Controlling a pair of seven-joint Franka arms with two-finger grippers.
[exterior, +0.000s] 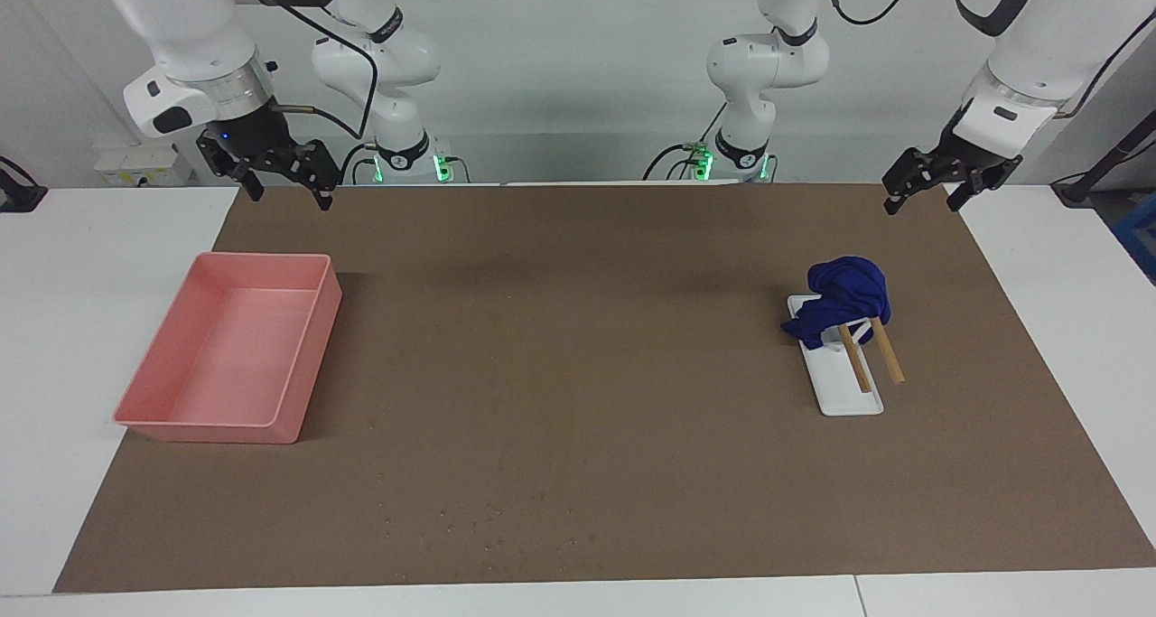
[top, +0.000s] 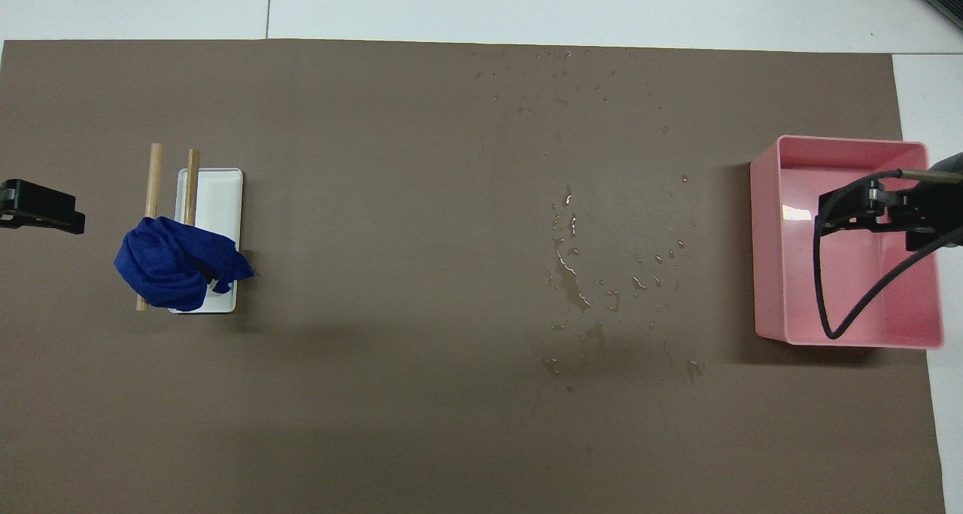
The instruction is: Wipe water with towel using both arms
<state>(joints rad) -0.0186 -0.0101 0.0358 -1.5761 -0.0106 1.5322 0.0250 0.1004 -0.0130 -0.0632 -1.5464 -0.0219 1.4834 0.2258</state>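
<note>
water drops [top: 575, 273] speckle the brown mat [exterior: 578, 400] low in the middle of the facing frame. at mid right, the blue towel [exterior: 844, 299] is bunched on two wooden sticks [exterior: 871, 357] on a white slab [exterior: 844, 378]. a pink tray [exterior: 230, 355] sits at mid left. the left gripper [exterior: 923, 188], upper right, hangs open and empty; the right gripper [exterior: 284, 179], upper left, likewise open and empty.

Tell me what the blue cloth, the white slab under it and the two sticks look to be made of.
The towel: soft woven fabric, matte, bunched in folds. The white slab: smooth, hard-edged, probably plastic or ceramic; cannot tell which. The two sticks: pale brown and straight, apparently unfinished wood.
</note>
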